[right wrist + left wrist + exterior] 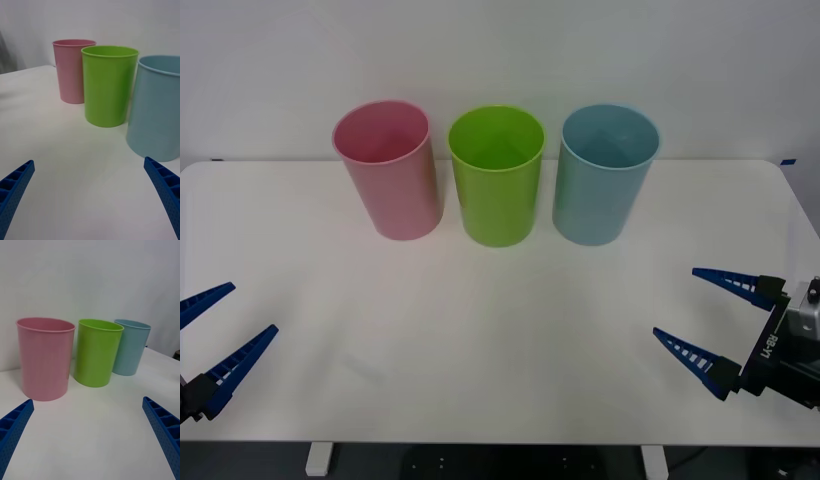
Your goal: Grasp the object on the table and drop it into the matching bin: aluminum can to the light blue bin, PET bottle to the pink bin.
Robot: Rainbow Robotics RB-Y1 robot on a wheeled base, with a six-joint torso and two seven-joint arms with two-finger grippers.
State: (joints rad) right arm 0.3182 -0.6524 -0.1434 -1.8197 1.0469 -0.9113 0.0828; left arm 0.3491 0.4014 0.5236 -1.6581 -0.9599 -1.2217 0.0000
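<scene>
Both claws (left, right) spread wide, high over table.

Three bins stand upright in a row at my twelve o'clock, toward the far edge of the table: the pink bin at eleven, the lime green bin dead ahead, the light blue bin at one, near one another but apart.

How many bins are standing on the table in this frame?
3, in a row at the far side of the table: the pink bin on the robot's left, a lime green bin in the middle, the light blue bin on the right.
</scene>
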